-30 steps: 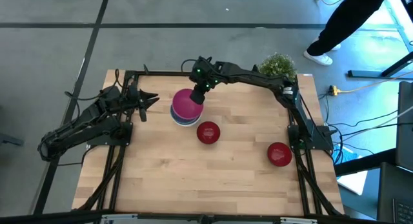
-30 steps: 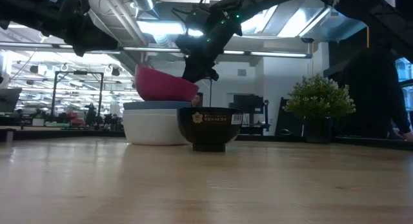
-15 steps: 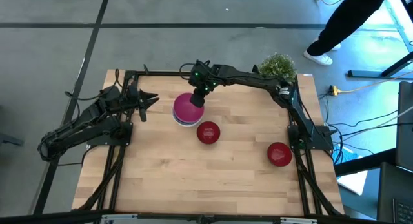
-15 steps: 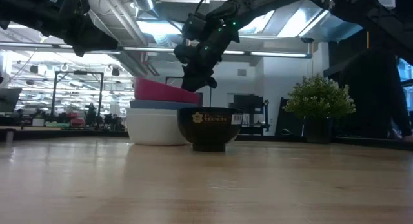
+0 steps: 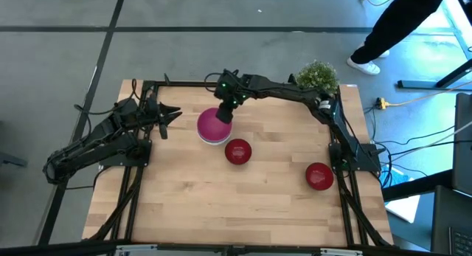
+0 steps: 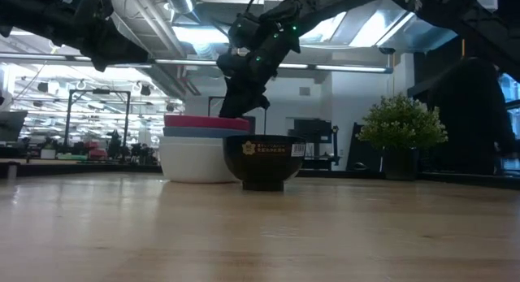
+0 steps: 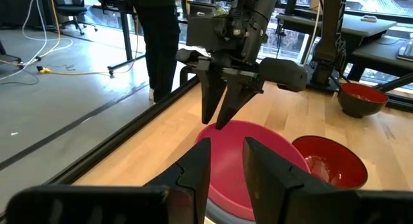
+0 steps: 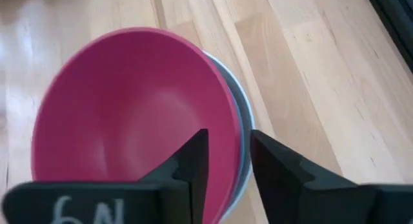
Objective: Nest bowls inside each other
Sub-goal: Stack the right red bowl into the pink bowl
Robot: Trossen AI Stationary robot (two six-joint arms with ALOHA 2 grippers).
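A magenta pink bowl (image 5: 212,126) sits level in a blue bowl (image 6: 195,132), which sits in a white bowl (image 6: 191,160) at the table's far middle. My right gripper (image 5: 225,113) is open just above the pink bowl's right rim (image 8: 232,130), one finger inside it and one outside. One dark red bowl (image 5: 237,151) stands just right of the stack and nearer. Another dark red bowl (image 5: 318,175) stands at the right edge. My left gripper (image 5: 171,113) waits open to the left of the stack.
A small green potted plant (image 5: 317,75) stands at the far right corner. A person's leg and white shoe (image 5: 365,63) show on the floor beyond it. The near half of the wooden table (image 5: 221,204) is bare except for the dark red bowl at the right edge.
My right gripper has lowered the pink bowl, which hung tilted over the stack, into the blue bowl, where it now sits level. The gripper has then opened and let go, staying over the rim.
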